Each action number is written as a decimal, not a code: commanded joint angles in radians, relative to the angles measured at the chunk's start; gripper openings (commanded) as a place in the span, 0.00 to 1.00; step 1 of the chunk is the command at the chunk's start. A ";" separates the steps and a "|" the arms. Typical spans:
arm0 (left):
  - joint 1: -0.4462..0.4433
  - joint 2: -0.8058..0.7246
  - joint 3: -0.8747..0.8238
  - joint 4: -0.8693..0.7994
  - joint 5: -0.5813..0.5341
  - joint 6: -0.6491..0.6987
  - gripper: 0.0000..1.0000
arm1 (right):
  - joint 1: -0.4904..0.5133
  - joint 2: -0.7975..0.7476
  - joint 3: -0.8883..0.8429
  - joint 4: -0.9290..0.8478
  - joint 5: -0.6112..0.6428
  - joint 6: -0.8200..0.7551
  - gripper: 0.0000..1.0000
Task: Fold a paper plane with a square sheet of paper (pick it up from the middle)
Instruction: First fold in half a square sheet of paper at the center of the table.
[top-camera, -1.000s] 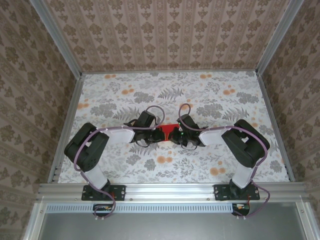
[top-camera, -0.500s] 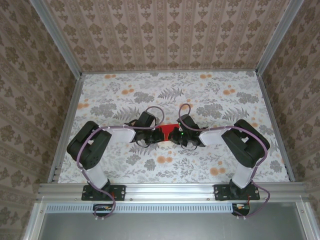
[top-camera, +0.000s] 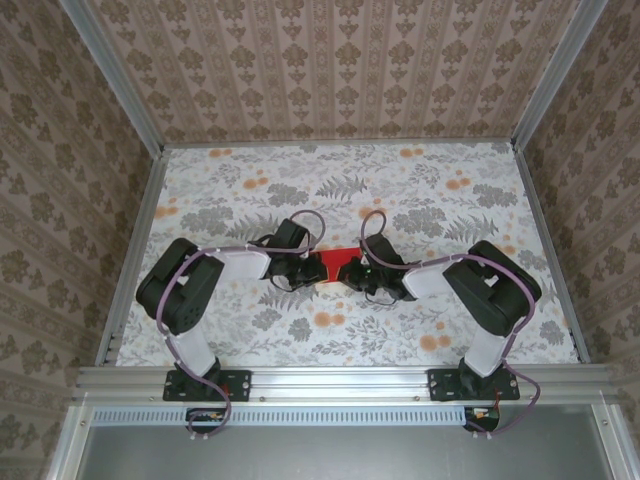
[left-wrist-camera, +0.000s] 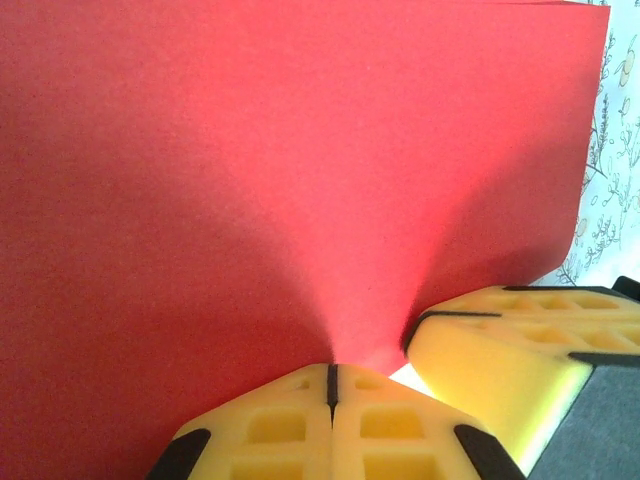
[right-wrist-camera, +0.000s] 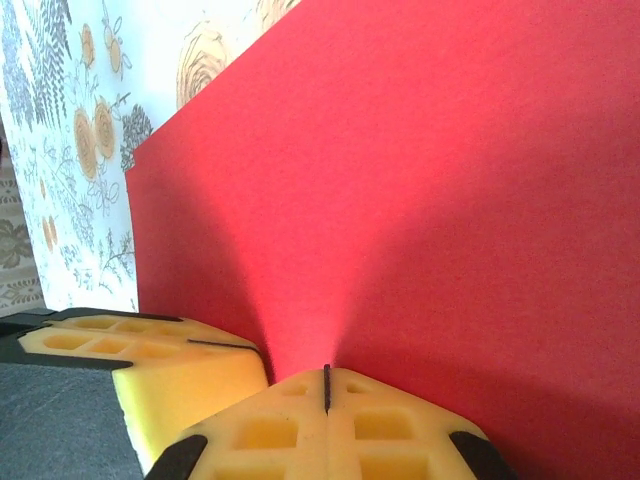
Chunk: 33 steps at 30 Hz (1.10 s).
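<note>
Met near the middle of the flowered table (top-camera: 420, 190), both arms angled inward. Pinched the square sheet of paper (top-camera: 334, 263) from the left with the left gripper (top-camera: 303, 268) and from the right with the right gripper (top-camera: 362, 272). Showed from above as just a small red patch between the two heads.

Over to the left wrist view: squeezed the yellow fingers (left-wrist-camera: 270, 425) tight together there, clenched on the near edge of the red sheet (left-wrist-camera: 280, 180) at the seam. Fanned up from that pinch as a broad red wall, plain and unmarked, with a soft ridge rising straight out of the grip. Caught a finger (left-wrist-camera: 500, 350) of the right gripper just beside, on the right, against the same edge.

Same story in the right wrist view: clamped the two yellow pads flush on the sheet (right-wrist-camera: 430, 200), red paper sprouting from the closed seam (right-wrist-camera: 326, 378). Spotted a left-gripper finger (right-wrist-camera: 170, 355) close by on the left. Glimpsed flowered tabletop past the far corner of the paper.

Could not tell whether lifted clear of the table or resting on it.
</note>
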 joint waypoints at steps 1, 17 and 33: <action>0.024 0.065 -0.029 -0.175 -0.087 -0.010 0.00 | -0.066 -0.024 -0.054 -0.132 0.091 -0.040 0.02; 0.024 0.081 -0.017 -0.162 -0.077 -0.007 0.00 | -0.138 -0.300 -0.071 -0.214 0.105 -0.149 0.03; 0.021 0.093 -0.003 -0.173 -0.078 -0.004 0.00 | 0.036 0.012 0.046 0.038 0.037 -0.010 0.00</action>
